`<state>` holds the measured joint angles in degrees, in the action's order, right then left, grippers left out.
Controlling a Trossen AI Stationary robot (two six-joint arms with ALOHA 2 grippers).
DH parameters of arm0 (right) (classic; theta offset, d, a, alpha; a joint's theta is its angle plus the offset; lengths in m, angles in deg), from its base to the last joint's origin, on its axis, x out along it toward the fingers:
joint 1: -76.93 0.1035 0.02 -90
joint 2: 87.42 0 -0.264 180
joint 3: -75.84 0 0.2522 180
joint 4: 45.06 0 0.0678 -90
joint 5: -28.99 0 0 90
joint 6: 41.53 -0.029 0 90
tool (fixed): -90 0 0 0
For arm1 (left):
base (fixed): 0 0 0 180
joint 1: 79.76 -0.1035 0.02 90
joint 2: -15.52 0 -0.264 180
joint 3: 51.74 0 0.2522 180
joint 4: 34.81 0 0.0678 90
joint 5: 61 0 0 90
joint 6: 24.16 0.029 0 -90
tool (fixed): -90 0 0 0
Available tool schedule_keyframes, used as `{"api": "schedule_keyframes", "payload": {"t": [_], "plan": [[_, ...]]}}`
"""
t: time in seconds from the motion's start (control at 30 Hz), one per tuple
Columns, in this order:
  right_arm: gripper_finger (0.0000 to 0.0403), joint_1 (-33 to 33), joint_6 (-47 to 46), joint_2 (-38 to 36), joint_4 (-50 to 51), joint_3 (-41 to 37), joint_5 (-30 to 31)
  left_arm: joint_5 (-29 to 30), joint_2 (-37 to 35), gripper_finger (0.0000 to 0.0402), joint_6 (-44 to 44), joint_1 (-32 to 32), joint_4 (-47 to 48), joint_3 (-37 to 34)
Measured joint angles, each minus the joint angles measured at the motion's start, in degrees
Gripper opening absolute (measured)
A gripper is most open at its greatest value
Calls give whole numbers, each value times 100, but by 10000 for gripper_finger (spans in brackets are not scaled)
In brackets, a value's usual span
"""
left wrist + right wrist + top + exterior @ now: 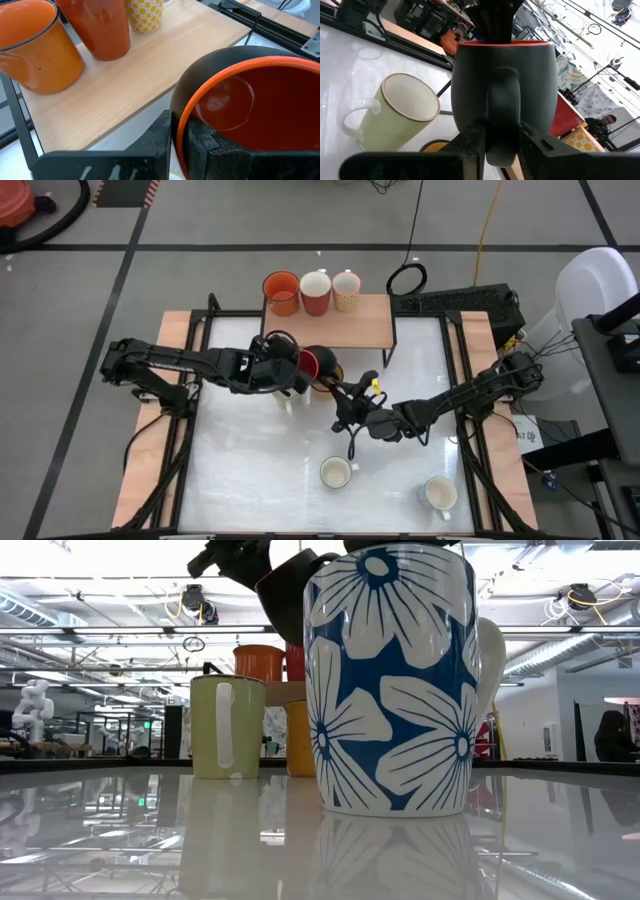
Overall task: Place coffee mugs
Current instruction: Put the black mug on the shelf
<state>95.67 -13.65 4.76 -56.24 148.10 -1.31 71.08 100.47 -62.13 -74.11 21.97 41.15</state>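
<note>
A black mug with a red inside point(312, 363) hangs tilted above the table's middle, between both grippers. My left gripper point(295, 370) is shut on its rim; my right gripper point(347, 392) is part open around its handle point(502, 115). An orange mug point(281, 292), a red mug point(315, 291) and a yellow dotted mug point(346, 289) stand on the wooden shelf point(360, 328) at the far side. A blue-flowered mug point(390, 680) and a white mug point(440, 494) stand near the front edge. A cream mug point(400, 115) stands on the table below the held mug. My left gripper pinches the black mug's rim point(179, 125), one finger point(202, 145) inside the mug and one point(159, 136) outside. It comes slanting down from the table's left. The mug is tilted and clear of the table. My right gripper has the black mug's handle point(503, 150) between its two fingers point(474, 145), which lie at the handle's two sides. It comes level from the table's right. The fingers lie across the handle.
An amber-yellow mug point(300, 740) stands beside the cream mug point(228, 727), under the grippers. The shelf's black frame point(392, 340) stands just beyond them. Bare white table lies between the grippers and the two front mugs.
</note>
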Motion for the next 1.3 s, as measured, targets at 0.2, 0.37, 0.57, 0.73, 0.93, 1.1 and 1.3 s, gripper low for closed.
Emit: {"api": "schedule_keyframes", "payload": {"t": [0.2,0.37,0.57,0.73,0.93,1.1,1.3], "plan": [[65,2,20,0,0,-2,0,36,7,38,256,80,-14,0],[59,9,92,0,-7,-7,0,-47,28,85,538,180,-6,0],[63,3,125,0,-42,-7,-6,44,28,211,755,306,-125,0],[61,-9,215,4,-29,-7,46,484,-14,295,1539,535,-507,0],[59,-9,262,4,-17,-7,61,740,-583,304,2439,968,-847,4],[54,-4,302,-53,-35,-11,32,762,-1089,284,2596,1321,-806,4],[28,44,307,-293,0,-11,39,783,-1276,266,2373,1691,-300,7]]}}
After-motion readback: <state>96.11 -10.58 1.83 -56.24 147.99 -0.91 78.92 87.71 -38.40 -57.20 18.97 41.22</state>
